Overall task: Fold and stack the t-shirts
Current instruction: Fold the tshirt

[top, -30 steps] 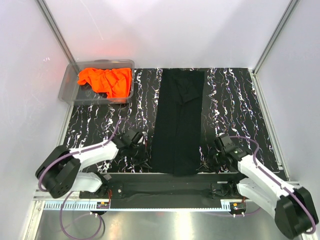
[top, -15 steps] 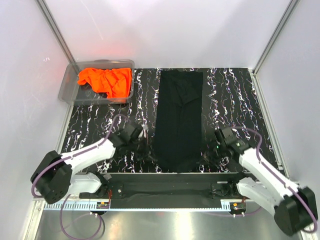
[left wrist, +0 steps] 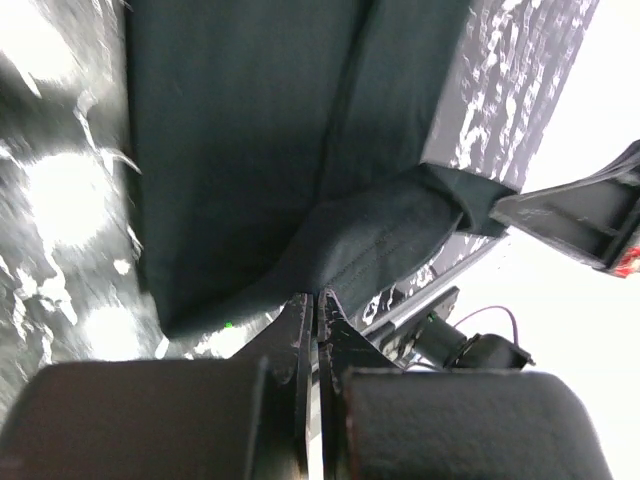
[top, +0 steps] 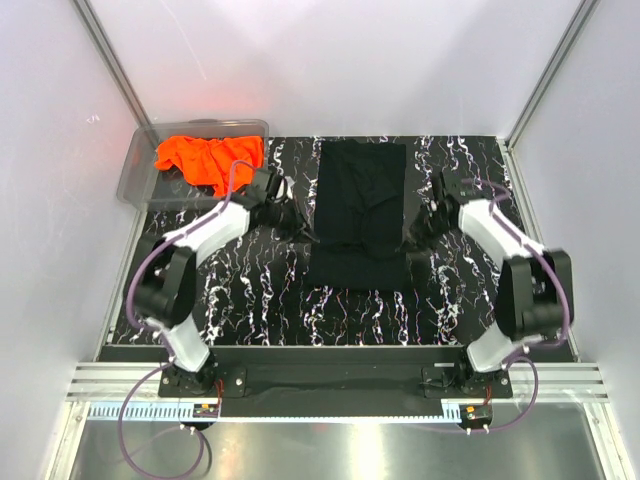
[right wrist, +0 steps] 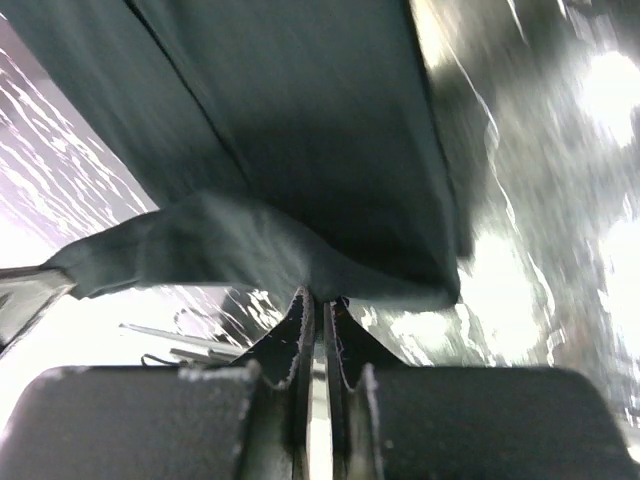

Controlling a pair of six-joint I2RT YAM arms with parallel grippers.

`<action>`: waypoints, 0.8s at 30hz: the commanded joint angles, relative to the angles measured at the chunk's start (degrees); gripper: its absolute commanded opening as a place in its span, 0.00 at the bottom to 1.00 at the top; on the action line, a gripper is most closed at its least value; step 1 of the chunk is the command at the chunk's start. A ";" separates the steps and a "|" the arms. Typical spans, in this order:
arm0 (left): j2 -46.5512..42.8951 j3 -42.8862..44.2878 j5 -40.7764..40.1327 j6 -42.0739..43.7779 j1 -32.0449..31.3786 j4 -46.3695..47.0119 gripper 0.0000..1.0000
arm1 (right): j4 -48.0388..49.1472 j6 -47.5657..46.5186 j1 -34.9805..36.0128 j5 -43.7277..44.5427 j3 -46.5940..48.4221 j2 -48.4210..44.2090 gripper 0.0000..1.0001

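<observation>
Open table (top: 330,315) along the near edge. Back left blocked by 1 clear bin (top: 135,185), maybe touching the wall (top: 60,200). Close beside the black shirt (top: 360,200), left arm (top: 215,225) and right arm (top: 490,225).

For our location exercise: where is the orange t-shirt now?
In the top view, the orange t-shirt lies crumpled in the clear bin at the far left corner of the table, left of the black t-shirt.
</observation>
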 commanded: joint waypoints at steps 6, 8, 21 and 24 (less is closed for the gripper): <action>11.63 15.45 5.79 1.92 4.38 -1.06 0.00 | 0.90 -4.54 -2.33 -4.92 15.85 14.49 0.00; 14.36 17.30 6.49 1.22 5.17 -1.06 0.00 | 0.72 -4.54 -2.59 -5.54 18.48 17.05 0.00; 24.38 28.11 8.25 0.60 6.94 -1.15 0.00 | 0.28 -4.72 -5.93 -7.47 25.70 24.17 0.00; 25.79 29.18 7.99 0.25 7.29 -1.06 0.00 | 0.11 -5.51 -6.37 -8.09 27.98 26.88 0.00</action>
